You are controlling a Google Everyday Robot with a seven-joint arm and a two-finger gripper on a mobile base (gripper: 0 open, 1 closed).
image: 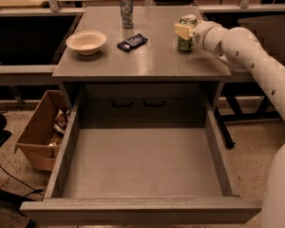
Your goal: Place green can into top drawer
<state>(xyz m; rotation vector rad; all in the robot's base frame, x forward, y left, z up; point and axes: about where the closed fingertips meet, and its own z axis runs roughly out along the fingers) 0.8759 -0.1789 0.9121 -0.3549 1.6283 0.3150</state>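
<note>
The green can (186, 42) stands upright on the grey cabinet top (147, 61), at its right. My gripper (185, 31) is at the can's upper part, reaching in from the right on the white arm (247, 51); a cream-coloured part of it lies against the can's left side. The top drawer (137, 209) is pulled far out below the cabinet top, towards the camera. Its grey inside holds nothing.
On the cabinet top are a white bowl (86, 42) at the left, a black packet (132, 42) in the middle and a slim silver-grey can (127, 10) at the back. A drawer front with two dark handles (137, 102) shows behind the open drawer. A cardboard box (38, 137) sits on the floor at the left.
</note>
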